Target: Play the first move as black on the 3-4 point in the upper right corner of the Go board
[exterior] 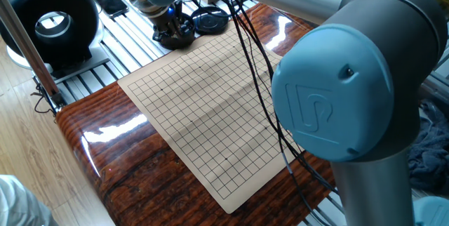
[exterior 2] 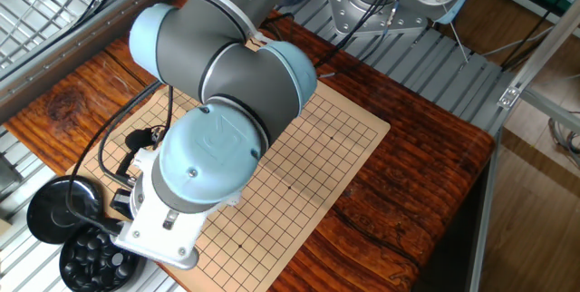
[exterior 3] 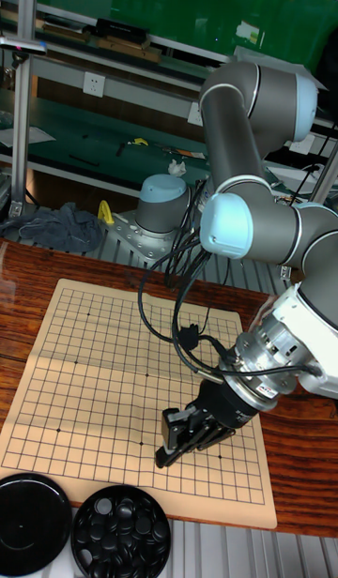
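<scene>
Several glossy black stones (exterior 3: 122, 529) fill a round black bowl (exterior 2: 91, 257) just off the near edge of the Go board (exterior 3: 103, 372). My gripper (exterior 3: 167, 454) hangs low over the board's near edge, right beside the bowl, pointing down toward it. Its fingertip gap is too dark to read, and I see no stone in it. In one fixed view the gripper (exterior: 172, 31) covers the bowl. The 3-4 point (exterior: 223, 168) is a bare crossing near the board's far corner, and no stones lie on the board (exterior 2: 344, 147).
The bowl's black lid (exterior 3: 33, 520) lies left of the bowl. Black cables (exterior 3: 183, 339) droop from the wrist over the board. A large black ring-shaped device (exterior: 50, 22) stands off the table's corner. The robot base (exterior 3: 160, 217) sits behind the board.
</scene>
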Controlling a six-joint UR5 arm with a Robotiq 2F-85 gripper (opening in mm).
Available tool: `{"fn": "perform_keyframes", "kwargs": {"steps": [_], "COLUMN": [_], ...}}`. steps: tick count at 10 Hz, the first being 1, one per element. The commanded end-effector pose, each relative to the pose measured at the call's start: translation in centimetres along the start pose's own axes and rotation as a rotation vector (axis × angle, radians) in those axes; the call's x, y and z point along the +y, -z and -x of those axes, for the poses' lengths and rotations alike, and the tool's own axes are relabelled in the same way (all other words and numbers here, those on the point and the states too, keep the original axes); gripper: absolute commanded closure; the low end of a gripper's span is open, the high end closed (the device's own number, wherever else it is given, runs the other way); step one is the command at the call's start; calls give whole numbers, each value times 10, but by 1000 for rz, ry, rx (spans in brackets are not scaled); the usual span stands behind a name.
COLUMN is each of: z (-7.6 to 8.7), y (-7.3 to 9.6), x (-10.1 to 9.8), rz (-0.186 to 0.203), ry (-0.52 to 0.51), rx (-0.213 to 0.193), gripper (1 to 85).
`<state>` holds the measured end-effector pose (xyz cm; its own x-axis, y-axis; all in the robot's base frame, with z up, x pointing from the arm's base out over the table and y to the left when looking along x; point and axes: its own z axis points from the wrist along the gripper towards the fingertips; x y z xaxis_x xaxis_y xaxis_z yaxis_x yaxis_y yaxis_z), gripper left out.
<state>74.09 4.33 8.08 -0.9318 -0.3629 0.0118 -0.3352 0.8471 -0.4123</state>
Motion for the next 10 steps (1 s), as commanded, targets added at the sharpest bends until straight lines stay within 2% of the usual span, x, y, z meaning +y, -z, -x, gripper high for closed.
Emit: {"fn": "perform_keyframes", "kwargs": {"steps": [1,5,8,10], "z": [4,5,3,2], "y": [2,4,4,2], "x": [27,49,68,81], "rz": [21,18,53,89], "ry": [-51,-81,-48,-56], "rx": [10,18,29,27], "gripper": [843,843,843,843]}}
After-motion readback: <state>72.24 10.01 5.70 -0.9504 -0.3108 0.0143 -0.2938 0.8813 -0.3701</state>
